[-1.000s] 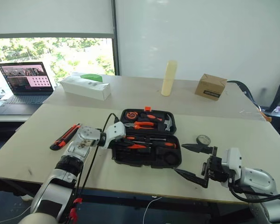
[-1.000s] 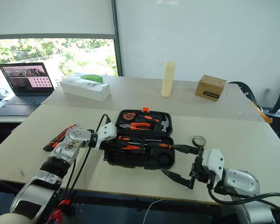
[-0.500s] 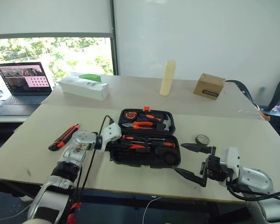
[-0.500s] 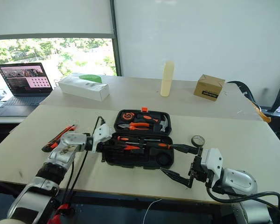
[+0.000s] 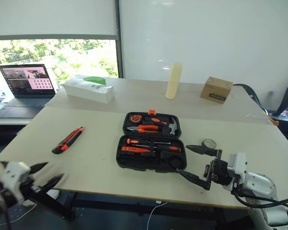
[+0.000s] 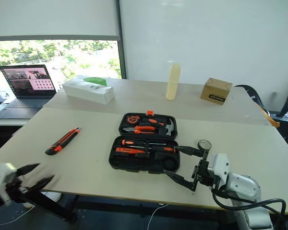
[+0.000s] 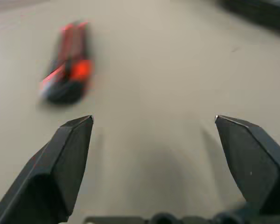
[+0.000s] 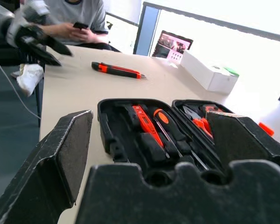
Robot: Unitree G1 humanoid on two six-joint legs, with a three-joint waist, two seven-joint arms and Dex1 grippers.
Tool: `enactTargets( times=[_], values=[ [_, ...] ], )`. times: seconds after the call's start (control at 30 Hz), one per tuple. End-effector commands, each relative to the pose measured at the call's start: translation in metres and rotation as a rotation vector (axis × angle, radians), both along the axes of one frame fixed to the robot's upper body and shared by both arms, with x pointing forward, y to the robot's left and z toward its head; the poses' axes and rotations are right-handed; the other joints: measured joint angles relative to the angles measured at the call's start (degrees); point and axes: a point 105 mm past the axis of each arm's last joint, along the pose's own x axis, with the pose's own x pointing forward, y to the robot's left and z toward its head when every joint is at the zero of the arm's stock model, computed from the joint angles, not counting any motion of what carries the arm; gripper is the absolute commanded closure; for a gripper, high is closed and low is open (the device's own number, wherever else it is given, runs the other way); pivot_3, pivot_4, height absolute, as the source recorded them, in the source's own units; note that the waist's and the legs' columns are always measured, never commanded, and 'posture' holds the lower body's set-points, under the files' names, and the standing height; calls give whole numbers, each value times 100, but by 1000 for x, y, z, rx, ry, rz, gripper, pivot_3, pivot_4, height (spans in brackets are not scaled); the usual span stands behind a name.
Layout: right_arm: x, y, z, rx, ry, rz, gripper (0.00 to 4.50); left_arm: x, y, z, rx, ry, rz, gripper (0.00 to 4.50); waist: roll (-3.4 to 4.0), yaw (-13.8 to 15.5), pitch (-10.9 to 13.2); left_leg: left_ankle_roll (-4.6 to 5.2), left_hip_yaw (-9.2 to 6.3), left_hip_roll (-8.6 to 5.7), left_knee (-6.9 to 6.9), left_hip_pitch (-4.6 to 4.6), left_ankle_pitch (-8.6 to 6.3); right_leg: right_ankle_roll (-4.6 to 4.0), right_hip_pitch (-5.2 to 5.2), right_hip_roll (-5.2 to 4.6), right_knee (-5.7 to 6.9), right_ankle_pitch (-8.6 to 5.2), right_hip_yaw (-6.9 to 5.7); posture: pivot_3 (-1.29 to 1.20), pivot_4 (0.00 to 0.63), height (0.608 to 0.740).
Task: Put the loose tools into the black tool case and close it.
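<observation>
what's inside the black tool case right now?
The open black tool case holds two orange-handled screwdrivers and a slim orange tool in the near half, pliers and a hammer in the far half. The recesses' depths under the tools are hidden.

No legible text, brand, number or sign found. The cardboard box [image 5: 216, 89] carries a dark label, its print too small to read. The laptop [image 5: 23, 89] screen shows pink content, wording indistinct. The white box [image 5: 88, 89] bears a green mark without readable lettering.
</observation>
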Motion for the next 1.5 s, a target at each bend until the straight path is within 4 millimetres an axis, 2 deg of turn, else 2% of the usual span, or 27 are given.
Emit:
enactTargets(
  times=[0.03, 0.1, 0.27, 0.4, 0.57, 0.67, 0.77, 0.83, 0.93, 0.97, 1.0, 1.03, 1.07, 1.13, 1.23, 1.33, 1.43, 1.5],
  values=[
    [-4, -2, 9, 4, -45, -7, 0, -3, 8, 13, -5, -80, 108, 29, -2, 29, -1, -1, -2, -1, 0, -1, 0, 0, -1, 1, 1, 0, -4, 0, 150, 740],
    [-4, 0, 10, 8, -39, -2, 0, 10, 4, 14, -27, -64, 102, 29, -7, 64, -4, -4, -6, -2, 0, -1, 3, -1, -1, 3, 3, 0, -10, 0, 150, 740],
    [-5, 8, 11, 13, -29, 24, 0, 59, -1, 29, -64, -19, 88, 29, -14, 60, -8, -17, -7, -3, 1, -2, 12, -11, 2, 17, 12, 6, -11, 0, 150, 740],
    [-3, 11, 11, 8, -24, 30, 0, 119, -16, 37, -38, 131, 35, 29, -16, 5, -8, -22, -3, -9, -1, -2, 15, -14, 0, 30, 19, 8, -8, 0, 150, 740],
    [-2, 11, 11, 5, -22, 25, 0, 152, -15, 39, 15, 209, 67, 29, -18, -101, -9, -35, 7, -13, -3, -3, 23, -13, -5, 36, 13, 7, -3, 0, 150, 740],
    [-3, 11, 11, 6, -22, 20, 0, 159, -20, 31, 26, 285, 45, 29, -19, -150, -8, -66, 28, -10, -10, -14, 40, -11, -8, 44, 14, 6, -4, 0, 150, 740],
    [-3, 10, 12, 5, -27, 10, 0, 159, -20, 25, 24, 342, 35, 713, -20, -134, -7, -67, 39, -10, -12, -20, 39, -7, -11, 44, 12, 4, -5, 0, 150, 740],
    [-3, 8, 13, 3, -30, 0, 0, 160, -26, 30, 13, 318, -18, 1505, -20, -127, -7, -66, 40, -10, -12, -19, 38, -5, -9, 43, 8, 3, -4, 0, 150, 740],
    [-4, 5, 12, -5, -29, -14, 0, 164, -58, 66, -87, 120, -244, 2532, -24, -113, -5, -64, 40, -8, -11, -20, 36, -5, -11, 41, 4, 2, -3, 0, 150, 740],
    [-5, 4, 12, -10, -26, -19, 0, 159, -78, 79, -84, 61, -393, 2773, -30, -96, -1, -64, 39, -7, -10, -21, 36, -5, -11, 41, 4, 2, -4, 0, 150, 740],
    [-6, 3, 11, -13, -23, -24, 0, 152, -98, 88, -70, 25, -532, 2773, -38, -87, 4, -64, 39, -6, -10, -22, 36, -5, -13, 40, 3, 2, -6, 0, 150, 740],
    [-7, 1, 10, -17, -19, -30, 0, 137, -126, 99, -38, -46, -739, 2773, -38, -71, 5, -65, 38, -3, -8, -26, 37, -6, -16, 40, 4, 2, -5, 0, 150, 740],
    [-8, -1, 8, -27, -13, -35, 0, 127, -148, 106, -55, -45, -853, 2773, -38, -55, 6, -66, 37, -4, -5, -29, 37, -6, -15, 39, 8, 2, -6, 0, 150, 740],
    [-10, -4, 6, -38, -3, -42, 0, 111, -179, 103, 7, 14, -1028, 2773, -38, -1, 6, -65, 35, -4, 4, -37, 36, -5, -15, 36, 8, 3, -6, 0, 150, 740],
    [-11, -6, 6, -42, 1, -48, 0, 96, -209, 83, 217, 88, -1196, 2773, -32, 3, 6, -62, 33, -13, 8, -26, 34, -3, -11, 36, -2, 3, 8, 0, 150, 740],
    [-11, -6, 6, -43, 2, -50, 0, 103, -228, 71, 298, 114, -1194, 2773, -29, -26, 7, -27, 29, -14, 3, -12, 14, -3, -6, 41, 3, 2, 18, 0, 150, 740],
    [-13, -4, 6, -38, 6, -54, 0, 112, -262, 57, 377, 106, -1206, 2773, -30, 1, 8, -24, 7, -13, 4, -13, 14, -4, -7, 46, 12, 2, 17, 0, 150, 740],
    [-14, -3, 6, -32, 9, -57, 0, 114, -272, 46, 492, 86, -1246, 2773, -30, 19, 8, -24, 4, -18, 8, -14, 14, -3, -3, 46, 12, 4, 17, 0, 150, 740]
  ],
)
